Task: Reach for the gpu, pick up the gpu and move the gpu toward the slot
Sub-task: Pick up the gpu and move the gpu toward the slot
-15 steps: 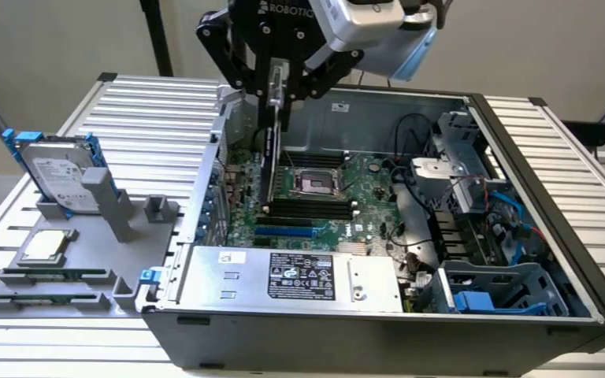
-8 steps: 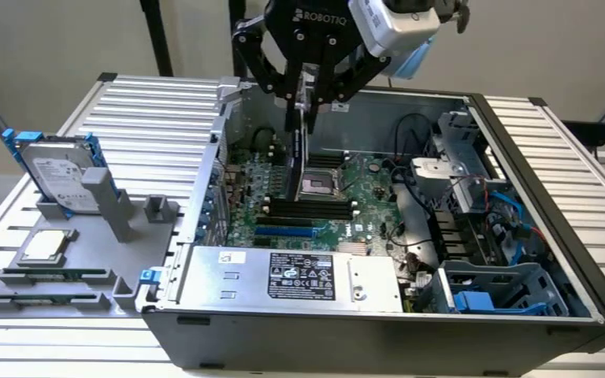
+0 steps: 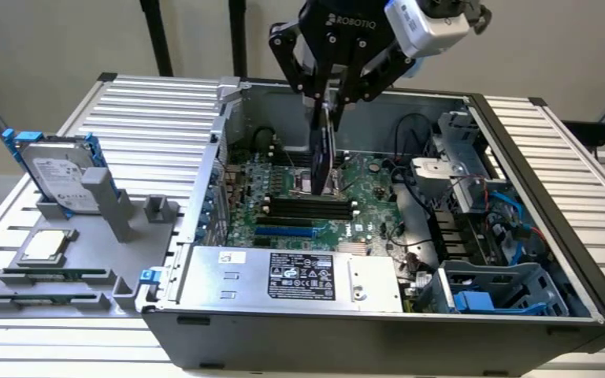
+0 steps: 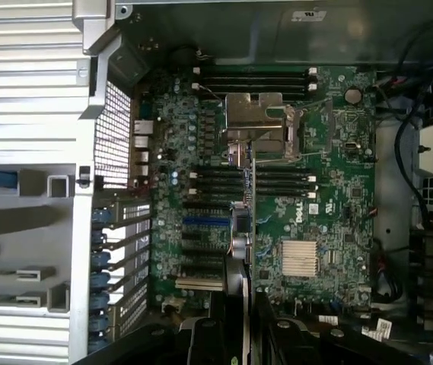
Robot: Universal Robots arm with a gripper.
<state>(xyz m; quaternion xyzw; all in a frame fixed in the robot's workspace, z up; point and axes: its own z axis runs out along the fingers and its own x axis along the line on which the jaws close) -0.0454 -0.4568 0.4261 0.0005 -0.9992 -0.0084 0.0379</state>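
End effector (image 4: 240,319) clamps gpu (image 4: 245,220) edge-on above motherboard (image 4: 315,198).

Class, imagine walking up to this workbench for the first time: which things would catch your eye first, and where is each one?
First, the open computer case with its green motherboard laid bare in the middle. Above it hangs the black gripper, shut on the gpu, a thin dark card seen edge-on over the board. On the grey fixture at the exterior view's left, a silver hard drive with blue rails stands upright, with a small square processor chip in front of it.
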